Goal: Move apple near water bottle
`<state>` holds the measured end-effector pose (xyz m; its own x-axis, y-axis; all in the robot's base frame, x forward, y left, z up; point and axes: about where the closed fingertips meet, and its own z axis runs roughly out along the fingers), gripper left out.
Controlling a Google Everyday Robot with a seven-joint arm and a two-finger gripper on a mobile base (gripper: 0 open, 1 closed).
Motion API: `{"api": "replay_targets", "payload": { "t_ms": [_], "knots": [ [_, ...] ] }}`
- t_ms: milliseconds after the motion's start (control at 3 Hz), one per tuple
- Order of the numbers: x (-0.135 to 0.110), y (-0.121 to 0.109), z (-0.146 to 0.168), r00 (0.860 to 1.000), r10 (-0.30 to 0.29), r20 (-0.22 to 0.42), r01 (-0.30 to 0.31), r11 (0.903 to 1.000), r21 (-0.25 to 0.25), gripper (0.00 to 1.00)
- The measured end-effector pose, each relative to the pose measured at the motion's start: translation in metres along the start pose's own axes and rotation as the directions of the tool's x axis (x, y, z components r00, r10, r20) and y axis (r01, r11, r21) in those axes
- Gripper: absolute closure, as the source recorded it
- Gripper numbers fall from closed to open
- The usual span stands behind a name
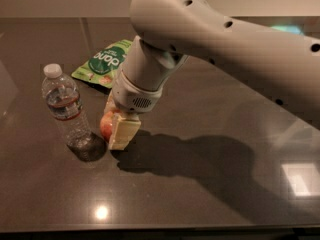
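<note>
The claw (114,130) was closed snugly on the apple (105,125), low over the table (55,194) — the bottle (65,106) stood just beside it, so setting down here looked about right.

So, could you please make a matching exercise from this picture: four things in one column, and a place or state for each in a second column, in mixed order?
1. clear ribbed plastic water bottle
2. round red apple
3. flat green snack bag
4. two-finger gripper

A. lies flat at the far side of the dark table
B. shut on the fruit, low over the table
C. stands upright on the left
D. held just right of the bottle

Pairs: 1-C, 2-D, 3-A, 4-B
</note>
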<state>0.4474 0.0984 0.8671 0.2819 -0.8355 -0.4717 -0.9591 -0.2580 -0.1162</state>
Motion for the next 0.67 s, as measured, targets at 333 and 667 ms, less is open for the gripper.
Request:
{"api": "replay_targets", "payload": {
  "t_ms": [333,667],
  "knots": [
    [-0.0079,-0.0036,0.0089,1.0,-0.005,0.005,0.006,0.9999,-0.011,1.0],
    [-0.0119,-0.0065,0.0162,1.0,-0.014,0.005,0.015,0.9996,-0.024,0.84]
  ]
}}
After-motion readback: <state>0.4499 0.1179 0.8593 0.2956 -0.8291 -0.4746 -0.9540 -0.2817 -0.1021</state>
